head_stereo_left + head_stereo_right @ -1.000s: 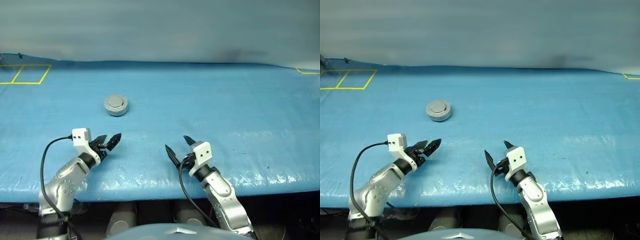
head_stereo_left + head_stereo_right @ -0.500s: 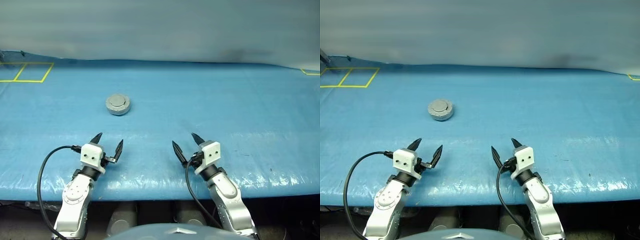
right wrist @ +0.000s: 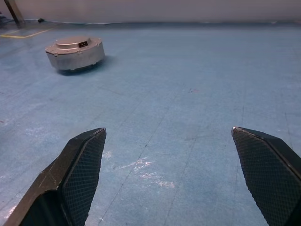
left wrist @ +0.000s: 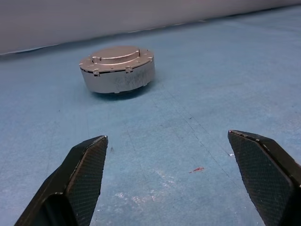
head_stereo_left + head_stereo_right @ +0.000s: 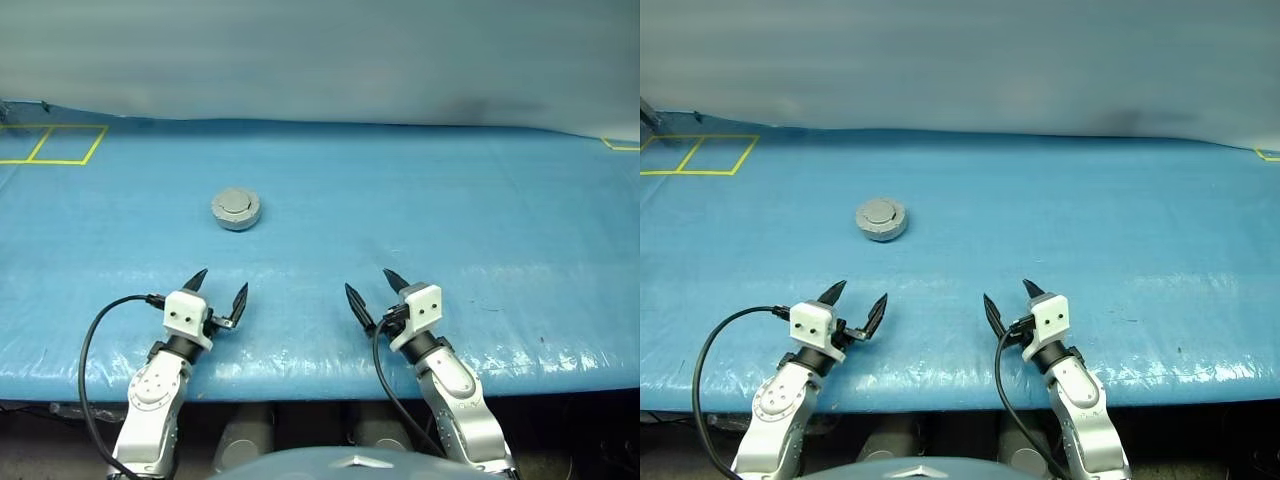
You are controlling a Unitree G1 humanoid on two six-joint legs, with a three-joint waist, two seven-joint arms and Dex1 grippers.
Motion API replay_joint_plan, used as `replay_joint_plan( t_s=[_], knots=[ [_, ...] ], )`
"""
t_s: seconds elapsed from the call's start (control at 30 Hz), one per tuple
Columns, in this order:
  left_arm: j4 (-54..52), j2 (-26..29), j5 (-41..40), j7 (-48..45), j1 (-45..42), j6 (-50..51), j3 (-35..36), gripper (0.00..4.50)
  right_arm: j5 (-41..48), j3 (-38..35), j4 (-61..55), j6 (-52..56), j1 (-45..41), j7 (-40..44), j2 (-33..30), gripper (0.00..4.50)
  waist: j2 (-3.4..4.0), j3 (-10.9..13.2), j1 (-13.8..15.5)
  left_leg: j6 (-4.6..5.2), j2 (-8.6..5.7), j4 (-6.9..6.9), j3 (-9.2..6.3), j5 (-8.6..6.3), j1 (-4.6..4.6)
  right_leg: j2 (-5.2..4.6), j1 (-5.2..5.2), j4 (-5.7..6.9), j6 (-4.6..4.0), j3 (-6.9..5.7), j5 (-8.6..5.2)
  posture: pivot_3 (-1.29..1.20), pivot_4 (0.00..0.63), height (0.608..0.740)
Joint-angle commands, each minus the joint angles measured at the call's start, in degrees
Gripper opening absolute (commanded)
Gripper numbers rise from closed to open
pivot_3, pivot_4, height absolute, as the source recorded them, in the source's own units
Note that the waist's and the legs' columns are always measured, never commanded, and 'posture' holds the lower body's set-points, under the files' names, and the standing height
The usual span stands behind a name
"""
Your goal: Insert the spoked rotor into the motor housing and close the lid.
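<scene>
The motor housing [image 5: 236, 209] is a short round grey puck on the blue table, left of centre. Its lid [image 4: 115, 54] lies flat and shut on top, with small toothed tabs around the edge. The housing [image 3: 75, 52] also appears in the right wrist view. The spoked rotor is out of view. My left gripper [image 5: 219, 281] hovers near the table's front edge, straight in front of the housing and well short of it, open and empty. My right gripper [image 5: 368, 280] is level with it further right, angled toward the housing, also open with nothing between its fingers.
Yellow tape squares [image 5: 50, 145] mark the table's far left corner, and a yellow tape corner [image 5: 620, 143] sits at the far right. A grey wall stands behind the table. A black cable [image 5: 95, 340] loops beside my left arm. The blue cover is wrinkled and glossy at the front edge.
My left gripper has rolled from lying sideways to upright with its fingers side by side, and drawn slightly back toward the front edge. The right gripper has shifted slightly to the right; the housing has stayed put.
</scene>
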Motion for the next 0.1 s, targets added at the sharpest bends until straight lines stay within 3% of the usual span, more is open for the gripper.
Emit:
replay_joint_plan(
  t_s=[0.03, 0.1],
  knots=[
    [-0.4, -0.2, -0.5, -1.0, -0.5, -1.1, -0.5, 4.47, 0.7, -0.8, -1.9, -0.7, 0.1, 0.0, 0.2, 4.50, 0.00, 0.0, 0.0, 0.00, 0.00, 0.00, 0.00, 0.00, 0.00, 0.00, 0.00, 0.00, 0.00, 0.00, 0.00, 0.00, 0.150, 0.740],
    [-0.3, -0.3, -0.6, -1.3, -0.6, -1.1, -0.5, 4.47, 0.5, -0.8, -1.9, -0.8, 0.2, -0.1, 0.2, 4.50, 0.00, 0.0, 0.0, 0.00, 0.00, 0.00, 0.00, 0.00, 0.00, 0.00, 0.00, 0.00, 0.00, 0.00, 0.00, 0.00, 0.150, 0.740]
  ],
)
